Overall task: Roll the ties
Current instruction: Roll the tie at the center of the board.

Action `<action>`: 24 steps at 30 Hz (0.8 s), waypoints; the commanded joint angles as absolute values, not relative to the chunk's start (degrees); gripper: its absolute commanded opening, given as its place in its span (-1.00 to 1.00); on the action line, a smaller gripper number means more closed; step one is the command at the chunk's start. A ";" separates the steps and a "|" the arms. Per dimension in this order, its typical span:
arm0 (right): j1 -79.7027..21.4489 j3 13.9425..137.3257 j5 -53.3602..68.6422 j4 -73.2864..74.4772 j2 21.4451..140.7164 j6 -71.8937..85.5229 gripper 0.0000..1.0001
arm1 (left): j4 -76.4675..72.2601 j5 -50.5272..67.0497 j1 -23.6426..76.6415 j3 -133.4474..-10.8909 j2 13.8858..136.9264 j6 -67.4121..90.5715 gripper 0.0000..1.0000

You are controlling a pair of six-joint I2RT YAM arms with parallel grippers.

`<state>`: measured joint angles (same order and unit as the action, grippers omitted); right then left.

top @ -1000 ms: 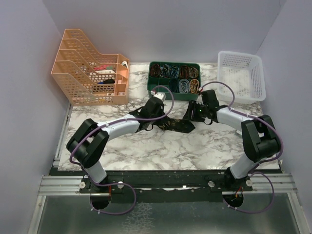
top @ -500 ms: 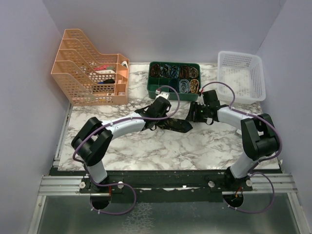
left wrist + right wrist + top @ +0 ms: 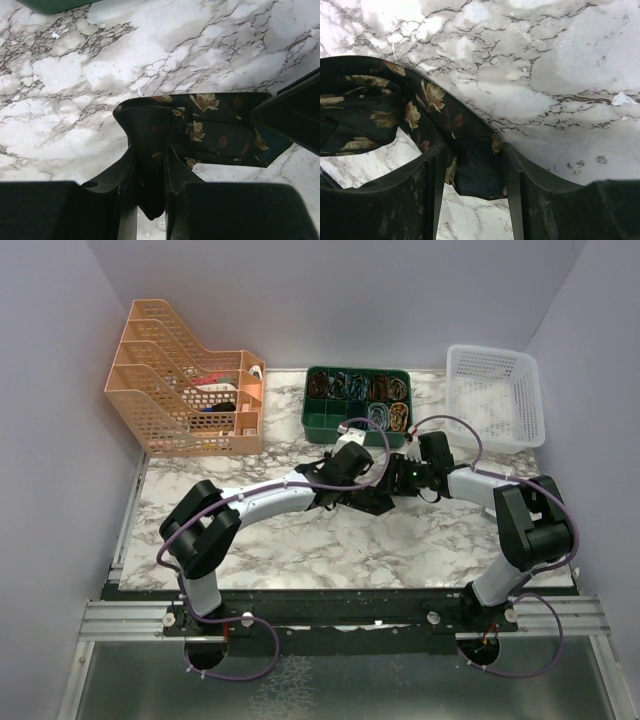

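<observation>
Two grippers are meeting over one dark tie near the middle of the marble table. At far left an orange file rack is standing by the wall, well apart from the work. The left arm is reaching across from that side. The left gripper is pinching a bunched fold of the tie between nearly closed fingers, and the cloth is hanging down through the narrow gap.

The black fabric with tan-gold flowers is lying crumpled on the marble between the two grippers, just in front of the green tray. The tray's compartments are holding coiled items too small to tell apart. From above, the left wrist is hiding much of the tie.

To the right, the right gripper is standing about half open. A thick fold of the tie is filling the space between its fingers and touching both, but it is not yet gripping the cloth. A purple cable is arching over that wrist. At far right a white basket is sitting beside the tray, apart from both arms.
</observation>
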<state>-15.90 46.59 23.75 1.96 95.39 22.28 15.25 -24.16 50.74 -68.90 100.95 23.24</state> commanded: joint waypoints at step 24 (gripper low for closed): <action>-15.91 41.66 28.74 1.15 95.79 25.88 0.06 | 23.18 -44.02 58.71 -77.21 109.50 14.45 -1.00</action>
